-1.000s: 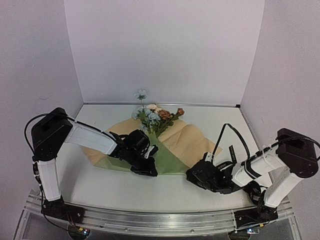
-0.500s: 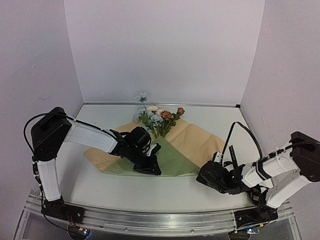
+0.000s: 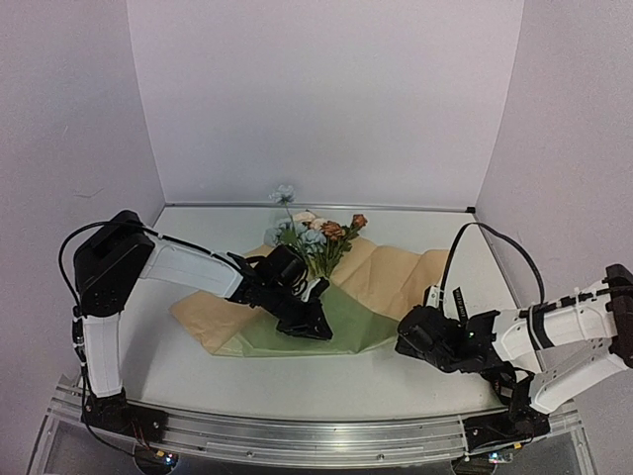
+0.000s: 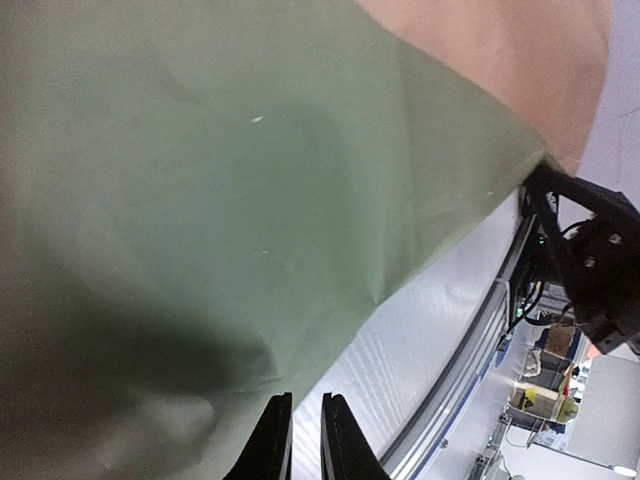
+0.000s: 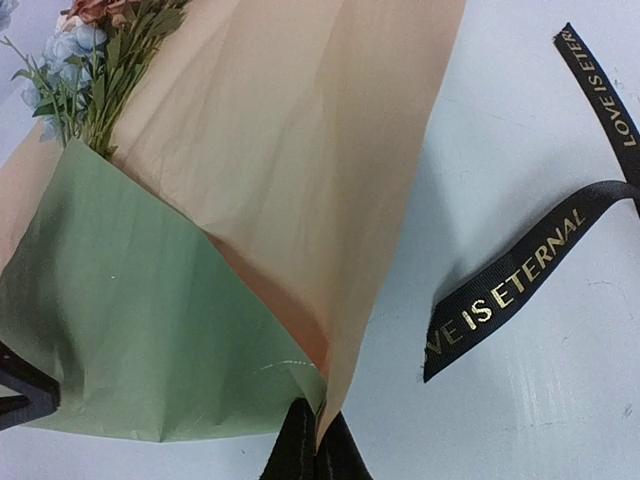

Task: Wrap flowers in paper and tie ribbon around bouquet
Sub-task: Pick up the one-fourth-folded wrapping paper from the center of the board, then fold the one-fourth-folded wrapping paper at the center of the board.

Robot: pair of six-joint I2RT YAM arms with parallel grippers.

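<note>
From above, the left arm stretches low over the paper, with the left gripper on its green flap. The right arm bends low, and the right gripper is at the paper's near corner. The flowers lie at the paper's far end.

Left wrist: the fingers are almost together over the paper; I cannot tell if they pinch it.

Right wrist: the fingers are squeezed on the paper's corner. The ribbon beside the paper says "LOVE IS ETERNAL".

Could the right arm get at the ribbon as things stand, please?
Likely not yet: the right gripper is shut on a corner of the paper. The ribbon lies uncovered on the table close by, so once it lets go the way looks free.
</note>
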